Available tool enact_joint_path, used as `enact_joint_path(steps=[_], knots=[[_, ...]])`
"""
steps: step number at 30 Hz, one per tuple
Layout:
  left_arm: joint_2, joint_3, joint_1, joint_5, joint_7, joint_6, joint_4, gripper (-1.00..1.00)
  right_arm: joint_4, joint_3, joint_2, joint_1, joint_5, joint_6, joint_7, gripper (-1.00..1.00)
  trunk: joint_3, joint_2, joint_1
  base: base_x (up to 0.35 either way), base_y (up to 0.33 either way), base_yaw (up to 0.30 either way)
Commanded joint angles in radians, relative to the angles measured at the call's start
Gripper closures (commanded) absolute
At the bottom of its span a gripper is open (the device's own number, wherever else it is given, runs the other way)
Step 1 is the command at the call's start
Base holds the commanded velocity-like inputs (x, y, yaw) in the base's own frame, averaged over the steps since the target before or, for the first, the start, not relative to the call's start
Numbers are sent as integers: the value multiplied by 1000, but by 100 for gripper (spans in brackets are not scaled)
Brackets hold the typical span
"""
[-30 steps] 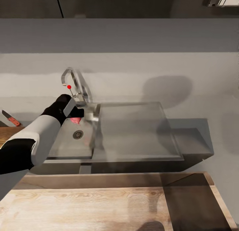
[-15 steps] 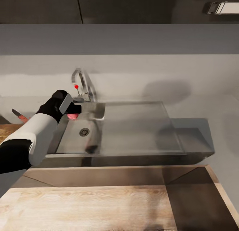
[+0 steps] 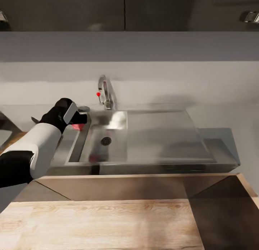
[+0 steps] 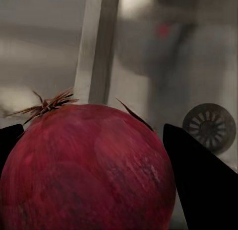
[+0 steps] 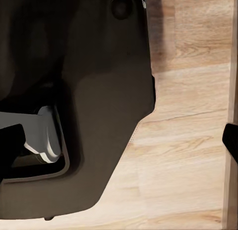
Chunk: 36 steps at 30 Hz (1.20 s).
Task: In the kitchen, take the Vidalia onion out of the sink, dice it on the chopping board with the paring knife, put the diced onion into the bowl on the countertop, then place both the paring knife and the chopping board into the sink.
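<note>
— Where is the Vidalia onion (image 4: 89, 168) right now?

— Clamped in the left gripper (image 3: 77, 122). In the left wrist view it is a dark red globe with a dry, spiky tuft at one end, and a black finger (image 4: 203, 190) presses against each side of it. From the head view only a pinkish-red sliver (image 3: 76, 126) shows under the gripper.

— And where does that put it relative to the sink (image 3: 144, 163)?

— Raised above the left rim of the basin, at the edge where steel meets the countertop (image 3: 230, 109). The round dark drain (image 3: 105, 141) lies down in the basin to the right of it, and the wrist view also catches the drain (image 4: 208, 127) behind the onion.

— The tap?

— The chrome tap (image 3: 106, 91) stands upright behind the basin, its red dot facing left. The flat drainboard spreads out to the right of the basin.

— What about the right gripper?

— I cannot tell how its jaws stand. The right wrist view gives a dark body of the robot (image 5: 89, 91) over light wood floor (image 5: 183, 155), with only a black tip at either edge.

— Anything else around?

— Dark wall cabinets (image 3: 126, 9) run along the top, above the pale wall.
</note>
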Motion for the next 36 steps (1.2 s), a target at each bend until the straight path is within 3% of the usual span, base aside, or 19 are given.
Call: enact_joint_path(steps=[1,29,36], knots=[[2,-5,0,9,6,3,-1,100,-3,8,-1,1,-8,-2,-9,-100,0,-2,1,-8,299,70],[2,-7,0,9,6,4,10,100,-3,8,-1,0,-8,-2,-9,-100,42,-2,1,-1,301,146],[-16,-8,0,9,5,2,62,100,-3,8,-1,0,-8,-2,-8,-100,52,-2,1,45,301,172]])
